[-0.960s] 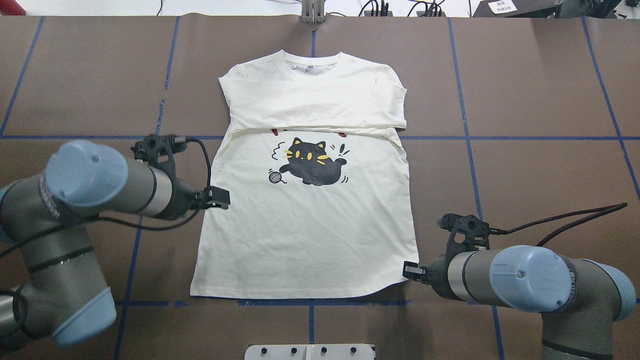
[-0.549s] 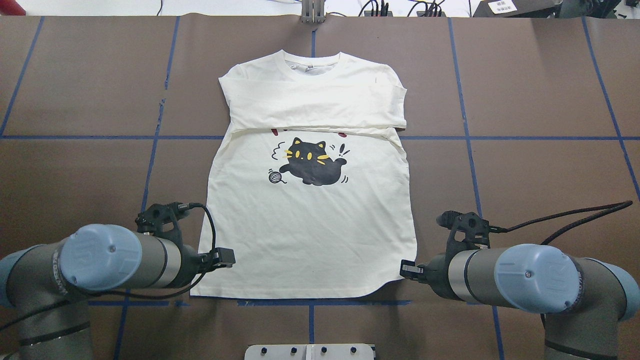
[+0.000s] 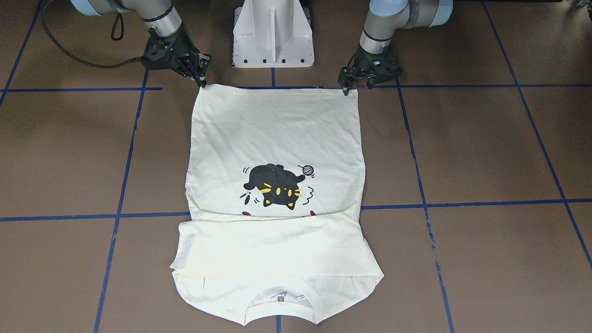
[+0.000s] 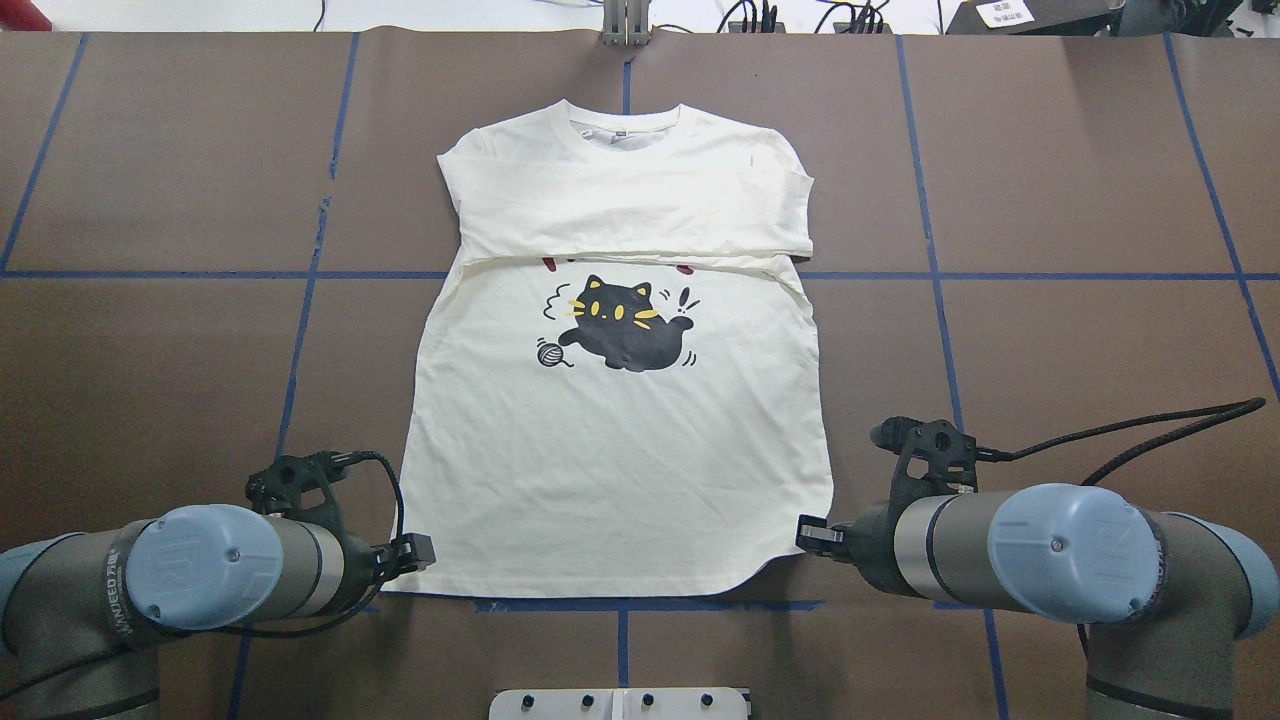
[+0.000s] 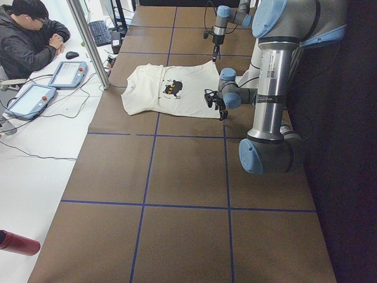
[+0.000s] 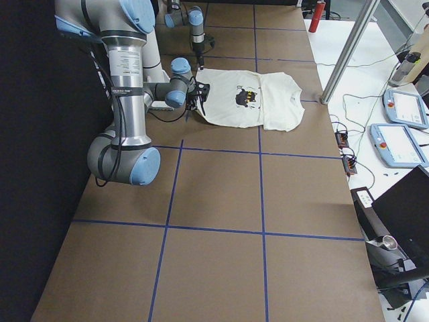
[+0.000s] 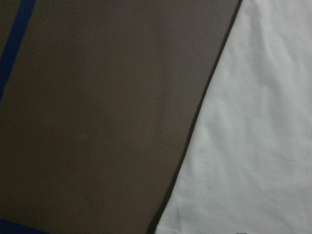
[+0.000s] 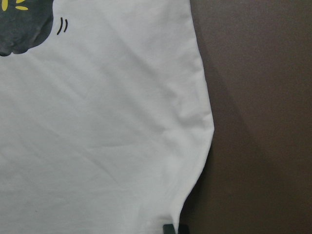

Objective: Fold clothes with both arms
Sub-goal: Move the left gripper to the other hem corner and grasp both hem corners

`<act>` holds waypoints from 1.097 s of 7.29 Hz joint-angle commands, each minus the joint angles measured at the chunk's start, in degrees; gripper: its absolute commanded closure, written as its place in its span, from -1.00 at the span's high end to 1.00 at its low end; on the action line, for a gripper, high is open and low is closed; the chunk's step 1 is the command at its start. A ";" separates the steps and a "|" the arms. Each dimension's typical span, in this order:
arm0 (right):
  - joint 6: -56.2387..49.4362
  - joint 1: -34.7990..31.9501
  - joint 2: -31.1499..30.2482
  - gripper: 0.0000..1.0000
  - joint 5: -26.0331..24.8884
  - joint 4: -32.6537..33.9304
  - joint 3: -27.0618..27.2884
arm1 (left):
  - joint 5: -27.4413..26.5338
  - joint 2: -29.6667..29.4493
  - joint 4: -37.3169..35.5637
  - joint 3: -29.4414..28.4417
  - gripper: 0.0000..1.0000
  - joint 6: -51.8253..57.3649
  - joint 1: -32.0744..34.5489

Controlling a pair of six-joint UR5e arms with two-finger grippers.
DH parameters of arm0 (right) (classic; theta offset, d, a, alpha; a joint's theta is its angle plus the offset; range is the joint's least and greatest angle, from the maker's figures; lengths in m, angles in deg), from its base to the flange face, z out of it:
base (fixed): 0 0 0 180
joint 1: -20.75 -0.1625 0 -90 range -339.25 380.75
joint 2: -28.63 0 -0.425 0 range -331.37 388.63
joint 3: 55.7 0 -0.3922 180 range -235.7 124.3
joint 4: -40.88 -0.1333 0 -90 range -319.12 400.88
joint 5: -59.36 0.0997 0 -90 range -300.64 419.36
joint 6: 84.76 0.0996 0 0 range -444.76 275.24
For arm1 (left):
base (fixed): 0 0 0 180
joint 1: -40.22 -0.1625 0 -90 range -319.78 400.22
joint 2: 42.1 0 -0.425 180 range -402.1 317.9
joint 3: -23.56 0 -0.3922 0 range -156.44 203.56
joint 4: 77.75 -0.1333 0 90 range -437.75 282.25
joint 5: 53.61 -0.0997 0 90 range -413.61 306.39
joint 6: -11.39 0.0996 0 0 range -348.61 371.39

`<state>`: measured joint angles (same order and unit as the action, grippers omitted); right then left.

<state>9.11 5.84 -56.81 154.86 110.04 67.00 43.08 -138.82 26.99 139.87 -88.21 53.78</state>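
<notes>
The cream T-shirt (image 4: pixel 620 470) lies flat and front up, with the black cat print (image 4: pixel 622 335) showing. Its sleeves are folded across the chest and cover most of the red lettering. It also shows in the front view (image 3: pixel 277 129). My left gripper (image 4: pixel 417 552) is low at the hem's left corner and looks open (image 3: pixel 356 87). My right gripper (image 4: pixel 810 533) is low at the hem's right corner and is closed on it. The left wrist view shows the shirt's side edge (image 7: pixel 253 146). The right wrist view shows the rounded hem corner (image 8: pixel 97 146) with two fingertips (image 8: pixel 174 229) at its edge.
The brown table is marked with blue tape lines (image 4: pixel 930 275). The white pedestal base (image 3: pixel 273 32) stands between the arms, just behind the hem. Cables (image 4: pixel 760 15) lie at the far edge. An operator (image 5: pixel 29 35) sits with tablets (image 5: pixel 68 73) beyond the table's far side.
My left arm has moved back toward the robot along the shirt's left edge, from mid-side to the hem corner. My right gripper has edged slightly inward at the right hem corner.
</notes>
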 commanded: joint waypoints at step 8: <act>-0.18 -2.49 -0.34 -1.00 3.02 -0.08 0.08 | 0.08 -1.10 -0.06 -1.26 -0.81 -3.22 -0.91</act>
<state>8.95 3.67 -57.02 157.50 109.99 67.02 43.09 -139.80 26.89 138.55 -91.31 52.90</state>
